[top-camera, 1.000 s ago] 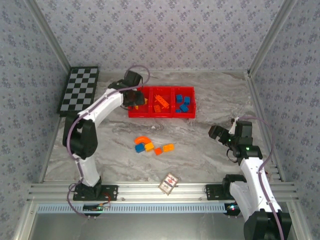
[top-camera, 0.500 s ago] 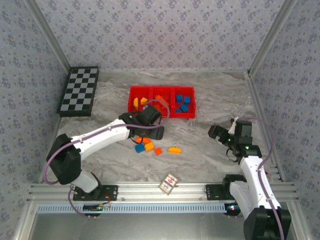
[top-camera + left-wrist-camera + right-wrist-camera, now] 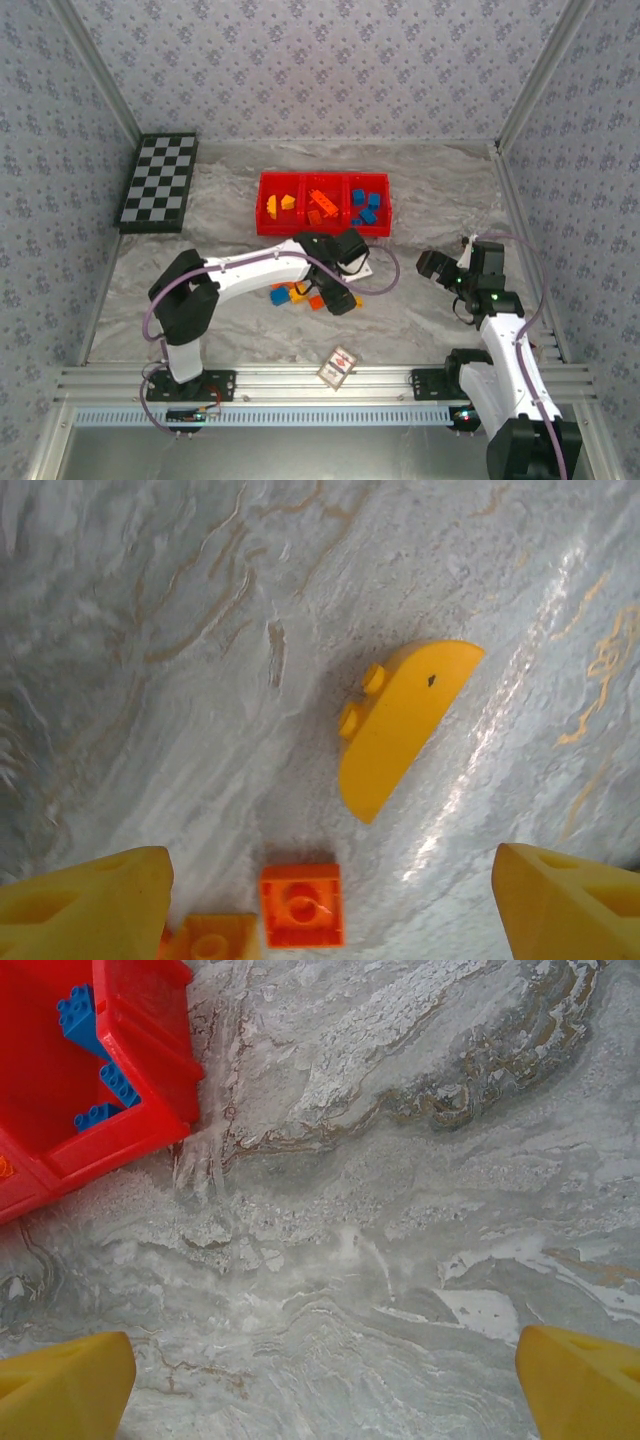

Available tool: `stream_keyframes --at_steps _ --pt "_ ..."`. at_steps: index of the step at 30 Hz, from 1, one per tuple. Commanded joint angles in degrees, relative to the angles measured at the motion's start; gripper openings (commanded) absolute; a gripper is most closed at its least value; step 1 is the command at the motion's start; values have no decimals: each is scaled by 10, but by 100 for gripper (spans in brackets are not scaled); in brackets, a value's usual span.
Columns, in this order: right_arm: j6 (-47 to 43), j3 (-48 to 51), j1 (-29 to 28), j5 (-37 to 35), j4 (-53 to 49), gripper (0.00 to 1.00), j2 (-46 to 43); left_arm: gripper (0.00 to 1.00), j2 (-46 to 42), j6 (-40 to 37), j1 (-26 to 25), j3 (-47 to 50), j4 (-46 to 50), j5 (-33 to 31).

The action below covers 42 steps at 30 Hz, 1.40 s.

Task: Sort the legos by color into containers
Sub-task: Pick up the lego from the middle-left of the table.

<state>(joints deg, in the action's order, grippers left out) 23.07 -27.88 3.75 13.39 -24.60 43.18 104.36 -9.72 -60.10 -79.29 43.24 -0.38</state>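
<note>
Lego [image 3: 400, 720], yellow-orange and half-round (two studs on one side), lies on the marbled table [image 3: 150, 630] ahead of the left gripper [image 3: 330, 900], fingers spread empty; the right gripper [image 3: 320, 1380] gapes likewise.

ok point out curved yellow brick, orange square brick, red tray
curved yellow brick [image 3: 405, 720], left wrist view, flat face
orange square brick [image 3: 301, 905], left wrist view, centre stud
red tray [image 3: 150, 1035], right wrist view, outer wall

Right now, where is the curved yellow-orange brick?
Left wrist view, right of centre: the curved yellow-orange brick lies on the marble table, apart from and above-right of the small red-orange brick near the bottom edge.
</note>
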Motion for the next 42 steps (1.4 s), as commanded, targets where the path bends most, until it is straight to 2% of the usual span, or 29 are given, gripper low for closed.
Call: stream_keyframes --at_steps 1,7,12,21,31,39,42 --pt "2 5 6 7 -13 100 -10 86 -15 -149 2 20 -29 15" --pt "5 4 7 8 -14 100 -12 85 -16 -274 9 32 -28 83" --pt "4 3 14 5 -25 100 -29 84 -5 -334 18 40 -34 108" --pt "7 6 23 10 -27 100 -46 81 43 -348 23 2 -40 98" --pt "8 8 33 15 -29 100 -55 75 93 -348 27 -28 -67 122" --pt "12 12 38 15 -25 100 -56 62 115 -349 25 -46 -48 136" --pt "14 14 39 17 -21 100 -55 53 118 -348 22 -49 -30 143"
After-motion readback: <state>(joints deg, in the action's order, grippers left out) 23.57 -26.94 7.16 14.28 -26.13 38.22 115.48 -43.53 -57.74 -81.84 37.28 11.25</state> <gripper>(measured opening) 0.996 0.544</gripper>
